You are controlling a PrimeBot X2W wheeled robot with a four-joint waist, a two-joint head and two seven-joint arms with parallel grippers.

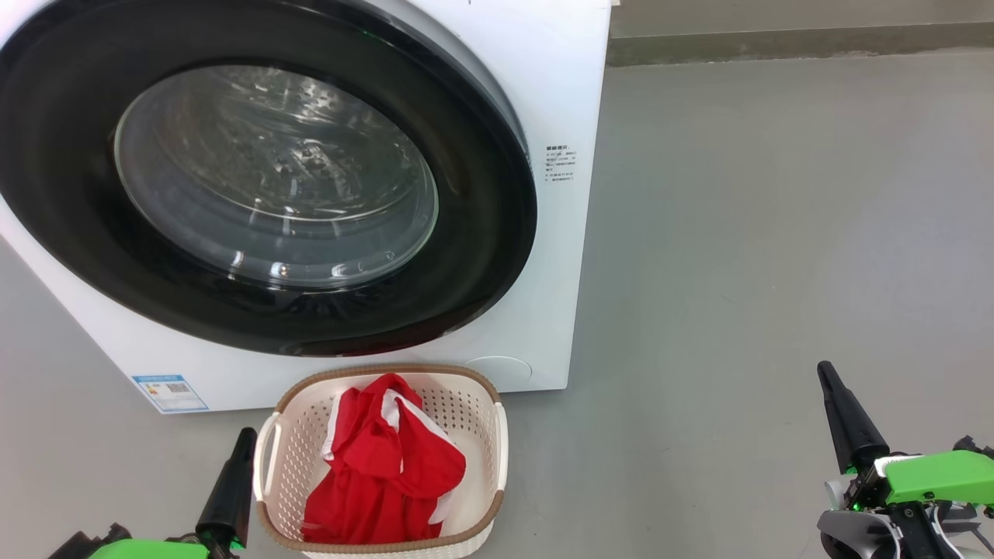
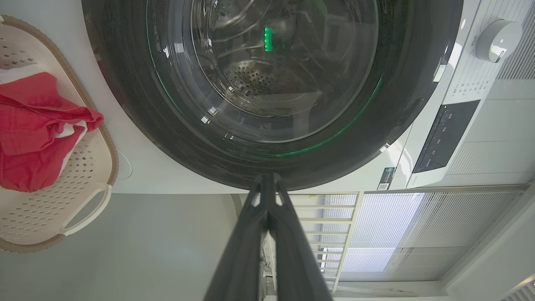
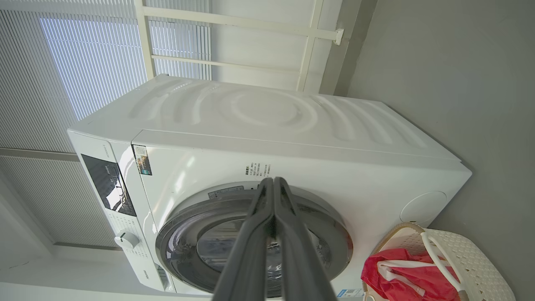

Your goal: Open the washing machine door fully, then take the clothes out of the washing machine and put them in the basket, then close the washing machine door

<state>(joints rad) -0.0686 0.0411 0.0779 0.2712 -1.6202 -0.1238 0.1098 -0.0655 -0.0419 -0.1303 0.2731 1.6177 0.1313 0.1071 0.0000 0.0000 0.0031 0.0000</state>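
Claw on left [image 1: 246, 435] and claw on right [image 1: 825, 371] are pinched together, empty.

washing machine door [image 1: 264, 178]: wide glossy black rim, bulging clear glass, closed flat on the front | washing machine [image 1: 559, 101]: white front-loader, upright on the floor | basket [image 1: 475, 411]: cream perforated tub, brown woven rim, on the floor just before the machine | clothes [image 1: 380, 473]: red with white trim, crumpled inside the basket

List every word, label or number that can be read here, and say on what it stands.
No text can be read.
Blue label, low on the washer front: too small.
Grey print beside the door: blurred.
Control panel marks: too small.
Sticker beside the panel: too small.
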